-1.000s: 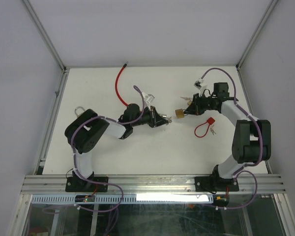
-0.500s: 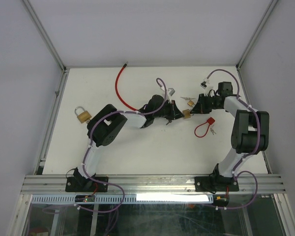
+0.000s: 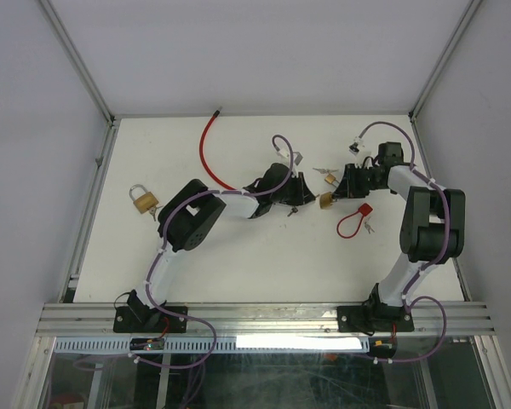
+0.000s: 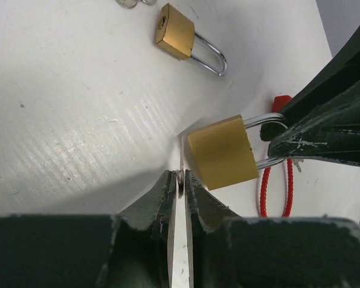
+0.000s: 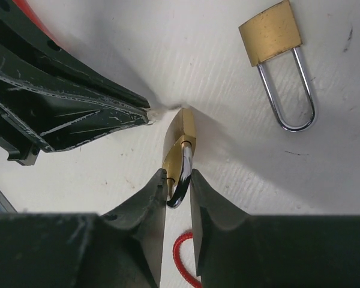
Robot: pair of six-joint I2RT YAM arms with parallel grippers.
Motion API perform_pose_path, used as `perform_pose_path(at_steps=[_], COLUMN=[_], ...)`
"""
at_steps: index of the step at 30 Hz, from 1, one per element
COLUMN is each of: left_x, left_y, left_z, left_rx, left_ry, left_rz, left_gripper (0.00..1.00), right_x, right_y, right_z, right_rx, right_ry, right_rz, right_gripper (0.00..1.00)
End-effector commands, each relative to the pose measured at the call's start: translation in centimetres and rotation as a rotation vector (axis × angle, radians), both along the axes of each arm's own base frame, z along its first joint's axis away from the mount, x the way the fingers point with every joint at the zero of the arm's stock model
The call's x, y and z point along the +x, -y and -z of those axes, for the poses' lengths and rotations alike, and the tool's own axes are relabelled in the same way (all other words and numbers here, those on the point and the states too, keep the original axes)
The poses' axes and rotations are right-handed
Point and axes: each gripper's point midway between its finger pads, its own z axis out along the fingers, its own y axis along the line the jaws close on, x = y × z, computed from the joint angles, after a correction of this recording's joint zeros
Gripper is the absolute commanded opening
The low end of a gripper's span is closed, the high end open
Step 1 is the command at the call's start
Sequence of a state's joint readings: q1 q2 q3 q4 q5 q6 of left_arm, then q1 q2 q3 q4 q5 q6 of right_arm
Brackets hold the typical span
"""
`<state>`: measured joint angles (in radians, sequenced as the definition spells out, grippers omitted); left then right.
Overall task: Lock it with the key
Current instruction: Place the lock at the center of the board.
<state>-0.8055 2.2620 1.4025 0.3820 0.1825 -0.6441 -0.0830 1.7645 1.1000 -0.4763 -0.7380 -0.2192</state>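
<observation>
Left wrist view: left gripper (image 4: 179, 180) nipped almost closed on a thin key (image 4: 180, 157), edge-on. Right gripper (image 5: 179, 180) clamps the brass padlock (image 4: 222, 151) by its shackle (image 5: 183, 159). Padlock sits just beside the red loop (image 4: 266, 192), key on its far side from the loop.

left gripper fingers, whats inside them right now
A thin silver key, pinched edge-on, its blade right beside the small brass padlock held by the right gripper. Whether its tip is in the keyhole is hidden by the lock body.
</observation>
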Motion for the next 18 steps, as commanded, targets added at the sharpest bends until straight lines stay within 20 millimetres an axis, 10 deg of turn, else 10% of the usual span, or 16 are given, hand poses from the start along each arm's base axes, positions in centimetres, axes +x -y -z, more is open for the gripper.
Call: perform_pose_path(at_steps=[1,11,18], left_x=[0.7,0.1,-1.6], left_y=[0.8,-0.3,-1.9], left_z=[-1.5,-4.1,-10.2], left_rx=[-0.012,0.004,-0.064], left_ry=[0.048,0.124,0.268], left_rz=[0.002,-0.001,0.016], left_gripper=[0.13,0.26,0.29], right_x=[1.6,2.0,2.0], right_y=[0.8,2.2,2.9], right_z=[-1.6,-2.8,-3.7], right_rx=[-0.023,-0.093,-0.103], right_ry=[0.063,0.124,0.148], right_rz=[0.012,0.036,0.049], right_gripper=[0.26,0.33,0.36])
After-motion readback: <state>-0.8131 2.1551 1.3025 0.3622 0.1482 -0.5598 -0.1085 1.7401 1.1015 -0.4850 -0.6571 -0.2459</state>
